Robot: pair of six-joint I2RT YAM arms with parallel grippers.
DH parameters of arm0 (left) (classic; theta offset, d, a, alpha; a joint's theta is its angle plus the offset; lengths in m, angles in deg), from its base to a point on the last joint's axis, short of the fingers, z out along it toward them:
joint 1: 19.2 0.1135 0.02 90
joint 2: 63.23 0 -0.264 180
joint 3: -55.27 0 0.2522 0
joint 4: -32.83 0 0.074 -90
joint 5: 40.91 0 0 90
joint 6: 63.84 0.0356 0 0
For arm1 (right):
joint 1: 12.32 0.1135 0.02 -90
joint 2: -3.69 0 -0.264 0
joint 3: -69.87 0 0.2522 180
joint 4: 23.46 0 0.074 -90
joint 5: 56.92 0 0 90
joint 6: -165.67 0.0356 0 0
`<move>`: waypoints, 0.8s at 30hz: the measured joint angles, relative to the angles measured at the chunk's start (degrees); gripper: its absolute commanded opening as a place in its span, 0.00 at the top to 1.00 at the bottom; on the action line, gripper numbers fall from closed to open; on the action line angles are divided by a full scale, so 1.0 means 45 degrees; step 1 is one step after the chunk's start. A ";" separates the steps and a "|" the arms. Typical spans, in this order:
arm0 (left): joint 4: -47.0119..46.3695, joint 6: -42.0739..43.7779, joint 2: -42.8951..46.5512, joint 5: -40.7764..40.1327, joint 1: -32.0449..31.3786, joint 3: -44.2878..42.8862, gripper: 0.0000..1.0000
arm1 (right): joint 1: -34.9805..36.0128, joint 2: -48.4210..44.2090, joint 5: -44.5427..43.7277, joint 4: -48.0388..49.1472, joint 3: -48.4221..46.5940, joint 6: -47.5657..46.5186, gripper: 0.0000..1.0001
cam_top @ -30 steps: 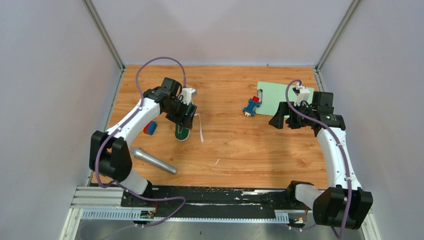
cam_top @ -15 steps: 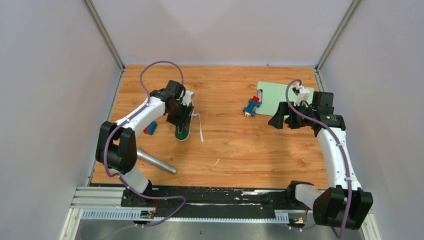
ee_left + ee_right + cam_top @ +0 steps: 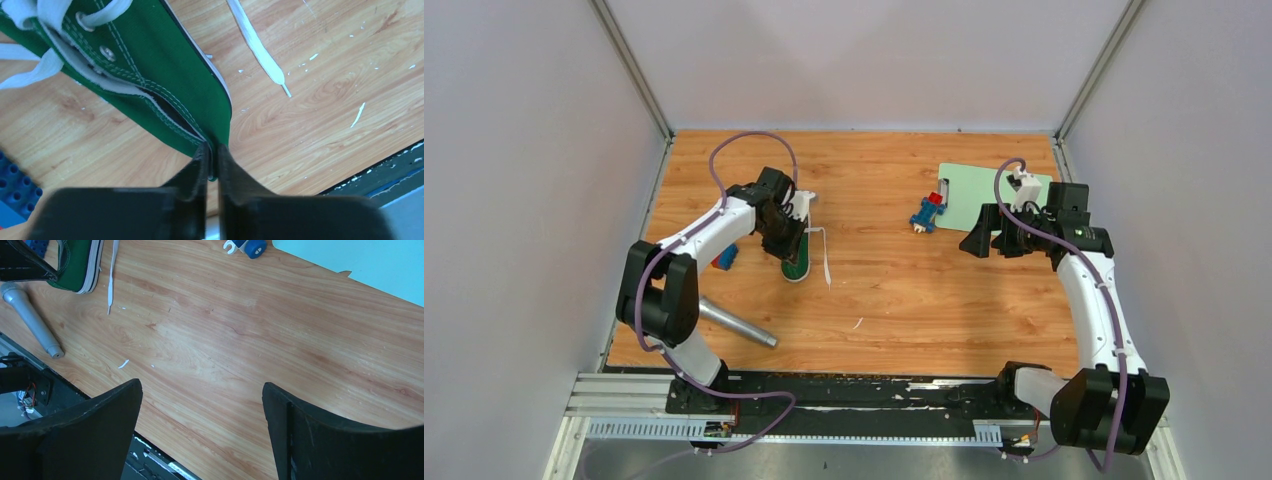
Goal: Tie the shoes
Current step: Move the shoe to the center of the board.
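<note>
Toward the left of the wooden table [image 3: 924,300] lies the small green canvas low-top sneaker [image 3: 165,75], with the left end effector [image 3: 212,152] pinched together on the thin canvas rim at its heel. The sneaker looks light and its upper soft, likely to fold or slide rather than resist, so that hold suits steadying only. The long white flat lace [image 3: 256,44] trailing beside it is limp and probably best nipped near its tip, while the right end effector [image 3: 200,387], well apart, hangs wide apart and empty.
</note>
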 measured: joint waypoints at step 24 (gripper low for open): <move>0.1039 0.1156 0.0058 0.3298 -0.3439 0.0277 0.91 | 0.0000 0.0296 0.0097 0.0034 0.0058 -0.0194 0.10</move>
